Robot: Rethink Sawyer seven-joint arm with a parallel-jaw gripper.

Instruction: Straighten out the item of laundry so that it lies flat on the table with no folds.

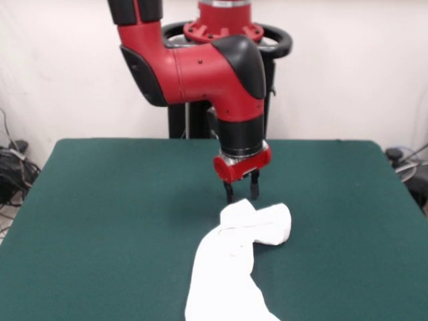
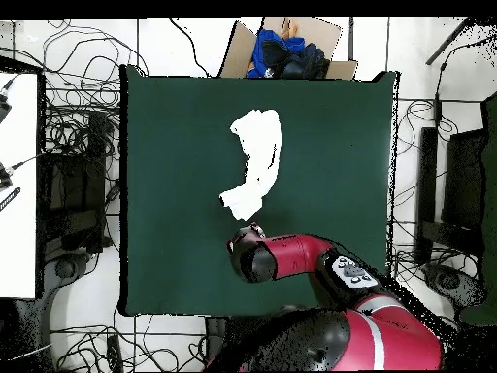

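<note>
The item of laundry (image 1: 235,257) (image 2: 254,160) is a plain white cloth bunched into a long crumpled strip on the dark green table (image 1: 100,200) (image 2: 165,194). No print shows on it. In the front view it runs from the table's middle down to the picture's bottom edge. My gripper (image 1: 241,194) hangs straight down at the strip's rolled far end, its tips right at the cloth's edge. It is open, and green table shows between the two black fingers (image 1: 229,192). In the overhead view the red arm (image 2: 291,257) covers the fingers.
A cardboard box (image 2: 286,53) with blue and black things sits just past the table edge opposite the robot. Cables (image 2: 68,126) lie on the floor around the table, and a white surface (image 2: 17,185) stands at the overhead view's left.
</note>
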